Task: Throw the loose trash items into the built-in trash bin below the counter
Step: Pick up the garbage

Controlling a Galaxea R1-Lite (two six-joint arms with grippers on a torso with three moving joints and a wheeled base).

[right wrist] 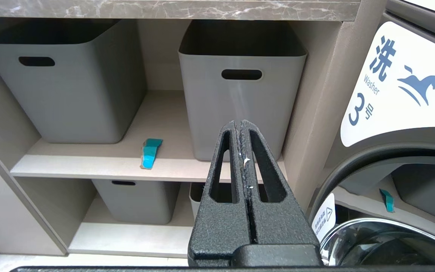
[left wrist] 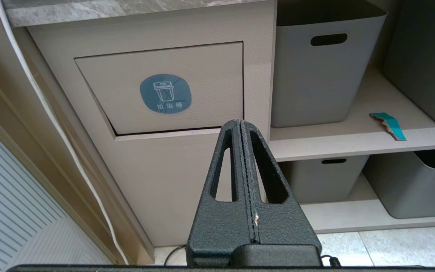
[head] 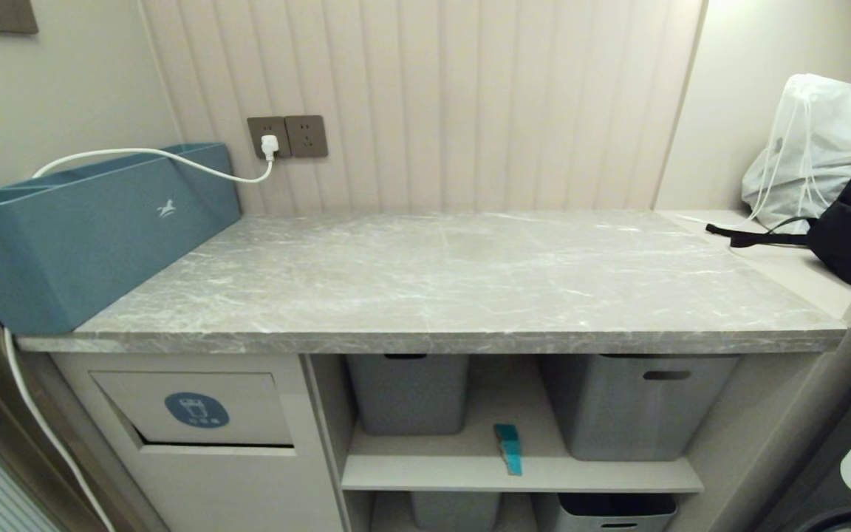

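Wrapper [head: 507, 448] on shelf [head: 425, 469] between two tubs, right of flap [head: 193, 408].

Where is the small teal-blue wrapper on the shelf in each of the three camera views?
Head view: the small crumpled teal-blue wrapper lies on the upper shelf, between two grey plastic tubs.
Left wrist view: it lies near the shelf's front edge, right of a grey tub.
Right wrist view: it lies between the two upper tubs.
Shared landmark: the grey marble counter edge.

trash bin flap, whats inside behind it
Cannot be seen: the flap with the blue bin icon covers the opening, leaving only a dark slit along its lower edge.
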